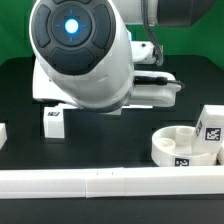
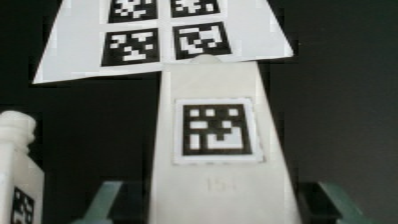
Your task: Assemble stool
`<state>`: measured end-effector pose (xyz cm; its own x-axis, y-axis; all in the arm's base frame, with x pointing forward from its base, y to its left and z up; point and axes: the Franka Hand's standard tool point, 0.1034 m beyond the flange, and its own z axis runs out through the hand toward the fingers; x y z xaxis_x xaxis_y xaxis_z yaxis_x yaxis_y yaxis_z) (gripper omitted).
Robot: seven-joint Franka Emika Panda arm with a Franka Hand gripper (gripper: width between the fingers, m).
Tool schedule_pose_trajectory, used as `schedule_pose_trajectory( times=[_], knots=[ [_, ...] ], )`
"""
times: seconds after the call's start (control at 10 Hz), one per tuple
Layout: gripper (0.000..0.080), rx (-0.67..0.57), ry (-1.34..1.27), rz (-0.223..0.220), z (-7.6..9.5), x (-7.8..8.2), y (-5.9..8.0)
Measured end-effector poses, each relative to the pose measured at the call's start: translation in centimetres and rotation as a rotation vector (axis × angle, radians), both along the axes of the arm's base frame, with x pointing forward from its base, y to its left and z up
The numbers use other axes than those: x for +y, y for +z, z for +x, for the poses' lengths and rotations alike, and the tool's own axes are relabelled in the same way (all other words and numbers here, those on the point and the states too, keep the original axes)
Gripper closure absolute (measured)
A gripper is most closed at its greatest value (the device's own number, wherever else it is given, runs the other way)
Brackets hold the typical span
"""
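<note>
In the wrist view a white block leg (image 2: pixel 221 130) with a square tag runs lengthwise from between my fingers toward the marker board (image 2: pixel 164 35). My gripper (image 2: pixel 217 203) is shut on its near end, one teal finger (image 2: pixel 114 203) on each side. A second leg (image 2: pixel 16 165) lies beside it. In the exterior view the arm's white body (image 1: pixel 80 50) hides the gripper and the held leg. The round seat (image 1: pixel 180 148) lies at the exterior view's right, and a tagged leg (image 1: pixel 211 125) stands at its right side. Another leg (image 1: pixel 53 122) lies at the left.
The marker board (image 1: pixel 160 93) lies flat behind the arm. A long white rail (image 1: pixel 110 184) runs along the front of the black table. A small white piece (image 1: pixel 3 131) shows at the exterior view's left edge.
</note>
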<state>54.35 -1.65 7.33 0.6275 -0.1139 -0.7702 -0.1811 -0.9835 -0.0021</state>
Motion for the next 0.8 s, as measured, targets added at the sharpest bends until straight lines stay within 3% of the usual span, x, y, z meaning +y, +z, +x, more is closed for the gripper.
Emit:
schedule_pose_trajectory(
  times=[0.1, 0.3, 0.6, 0.8],
  knots=[
    [0.0462, -0.107, 0.002, -0.012, 1.0, 0.4, 0.9],
    [0.0462, -0.222, -0.005, -0.029, 0.8, 0.3, 0.6],
    [0.0462, -0.455, -0.008, -0.065, 2.7, 0.4, 0.4],
    [0.0462, -0.580, 0.001, -0.075, 3.1, 1.5, 1.5]
  ],
)
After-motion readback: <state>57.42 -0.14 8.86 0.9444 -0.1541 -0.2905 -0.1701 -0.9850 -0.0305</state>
